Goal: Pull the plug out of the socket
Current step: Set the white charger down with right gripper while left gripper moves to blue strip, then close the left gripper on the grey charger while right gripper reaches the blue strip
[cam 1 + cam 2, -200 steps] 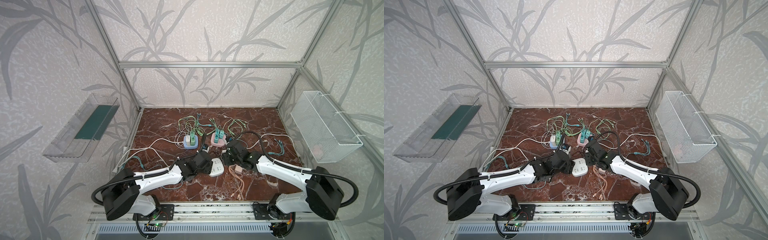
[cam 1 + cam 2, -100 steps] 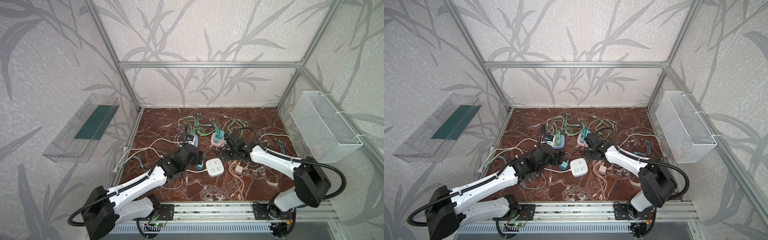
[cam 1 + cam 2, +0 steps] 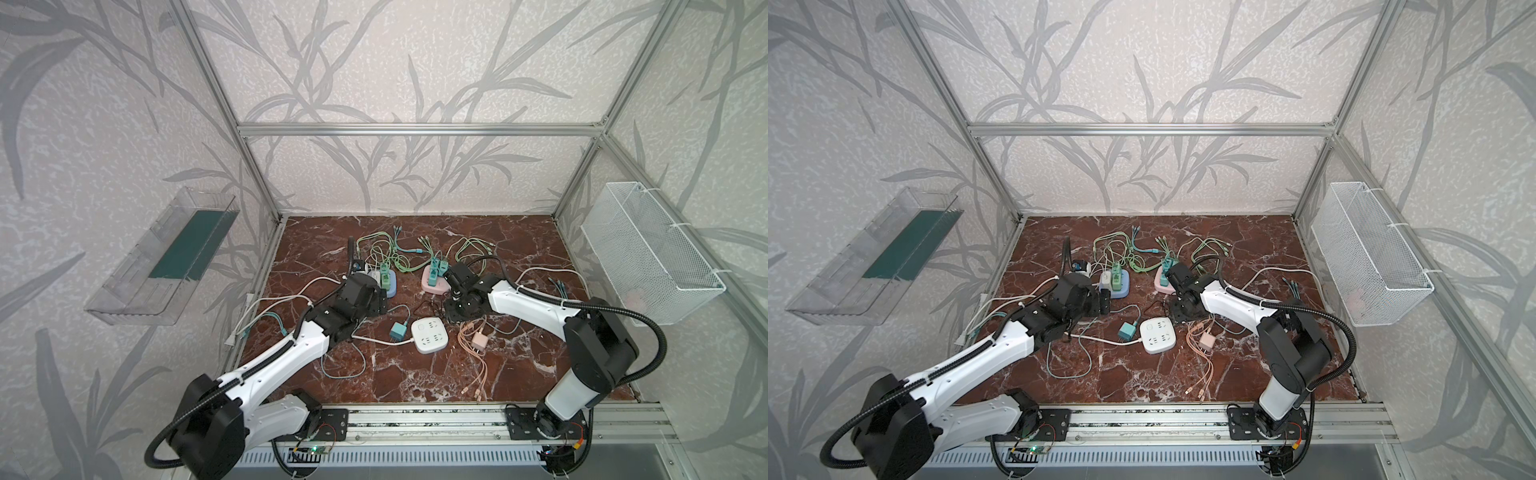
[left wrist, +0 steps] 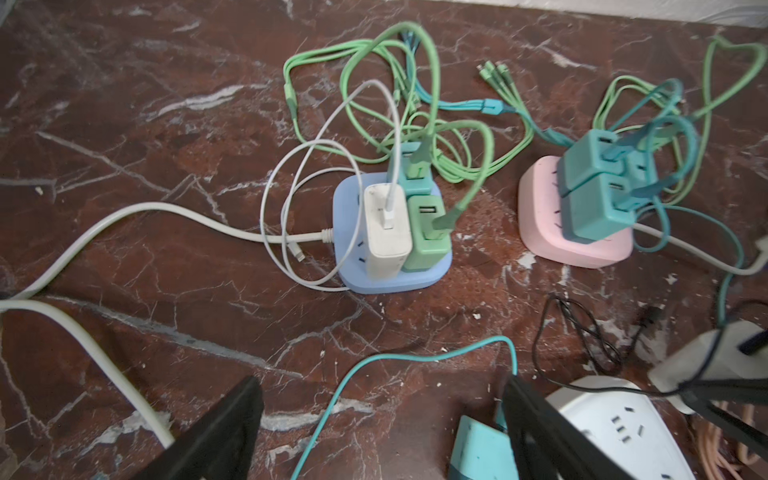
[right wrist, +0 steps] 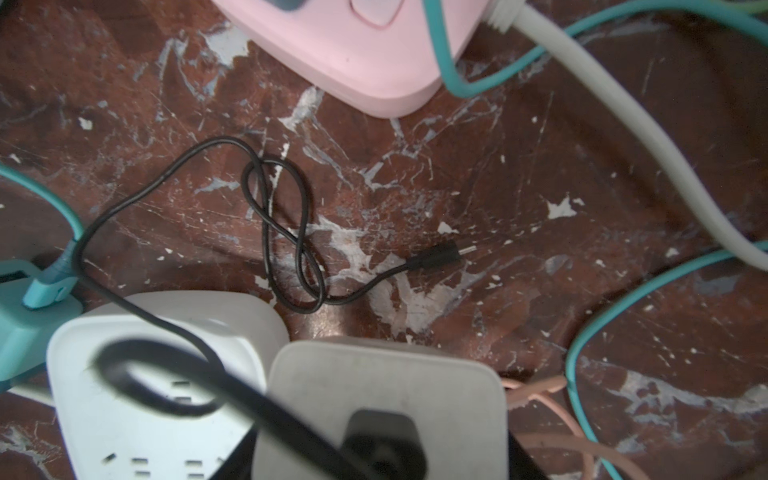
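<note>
Marble, red-brown, glossy and veined with white, forms the desk (image 3: 519,249). Near its middle lies the white socket (image 3: 429,335), a flat square block with rounded corners and a bare slotted face. A boxy teal plug (image 3: 398,331) rests on the marble just beside it, trailing a thin teal cord (image 4: 353,374). The left gripper (image 4: 380,390) hovers over that cord, its jaws spread wide and empty. The right gripper (image 3: 456,311) has its jaws clenched on a smooth white plug (image 5: 386,399), a rounded square held just beside the socket and not plugged in. Its thin black cable (image 5: 286,232) loops across the desk. Behind, the pillow-shaped blue socket (image 4: 353,266) and pink socket (image 4: 540,224) carry blocky chargers (image 4: 424,241).
</note>
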`<state>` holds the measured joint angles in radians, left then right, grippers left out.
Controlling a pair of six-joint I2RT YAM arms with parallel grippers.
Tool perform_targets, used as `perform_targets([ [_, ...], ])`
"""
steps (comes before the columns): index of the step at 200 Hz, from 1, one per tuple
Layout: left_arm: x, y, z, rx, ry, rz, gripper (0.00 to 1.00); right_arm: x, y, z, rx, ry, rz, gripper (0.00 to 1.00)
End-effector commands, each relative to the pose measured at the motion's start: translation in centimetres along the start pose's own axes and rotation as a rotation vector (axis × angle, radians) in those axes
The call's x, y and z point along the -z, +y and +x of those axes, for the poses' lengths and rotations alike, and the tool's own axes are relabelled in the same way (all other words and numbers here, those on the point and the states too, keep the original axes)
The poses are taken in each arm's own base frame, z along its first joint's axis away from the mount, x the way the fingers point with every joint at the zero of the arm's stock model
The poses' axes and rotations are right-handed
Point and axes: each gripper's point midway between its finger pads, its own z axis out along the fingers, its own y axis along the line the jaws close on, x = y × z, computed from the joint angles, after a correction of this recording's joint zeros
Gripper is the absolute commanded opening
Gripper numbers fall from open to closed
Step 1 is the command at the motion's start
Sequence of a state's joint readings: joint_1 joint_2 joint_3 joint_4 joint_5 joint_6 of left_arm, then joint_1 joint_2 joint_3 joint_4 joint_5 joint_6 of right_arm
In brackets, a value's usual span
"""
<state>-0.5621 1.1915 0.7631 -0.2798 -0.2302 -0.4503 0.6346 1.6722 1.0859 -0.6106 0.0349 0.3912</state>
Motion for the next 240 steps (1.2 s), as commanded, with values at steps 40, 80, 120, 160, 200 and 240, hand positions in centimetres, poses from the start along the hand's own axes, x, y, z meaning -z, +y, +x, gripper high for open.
perform_targets([
  [40,-2.8,-0.6,-2.8,0.014,0.053,0.004,0.81,-1.1,-0.3,0.6,0.001,0.148,0.006,0.44],
  [80,-4.5,-0.6,-2.8,0.032,0.083,0.006,0.73,-0.5,-0.2,-0.1,-0.007,0.117,-0.007,0.56],
  [120,-5.3,-0.6,-2.8,0.035,0.103,0.003,0.70,-0.5,-0.5,-0.8,-0.023,0.114,-0.010,0.68],
  [160,-5.5,-0.7,-3.0,0.036,0.107,0.005,0.69,0.4,-0.7,-1.9,-0.044,0.067,-0.025,0.73],
  [200,-5.8,-0.5,-2.9,0.034,0.109,-0.005,0.67,3.9,1.1,-5.2,-0.028,-0.144,-0.125,0.72],
  [240,-6.1,-0.3,-2.9,0.018,0.125,-0.014,0.61,6.5,3.5,-7.9,-0.029,-0.333,-0.256,0.64],
])
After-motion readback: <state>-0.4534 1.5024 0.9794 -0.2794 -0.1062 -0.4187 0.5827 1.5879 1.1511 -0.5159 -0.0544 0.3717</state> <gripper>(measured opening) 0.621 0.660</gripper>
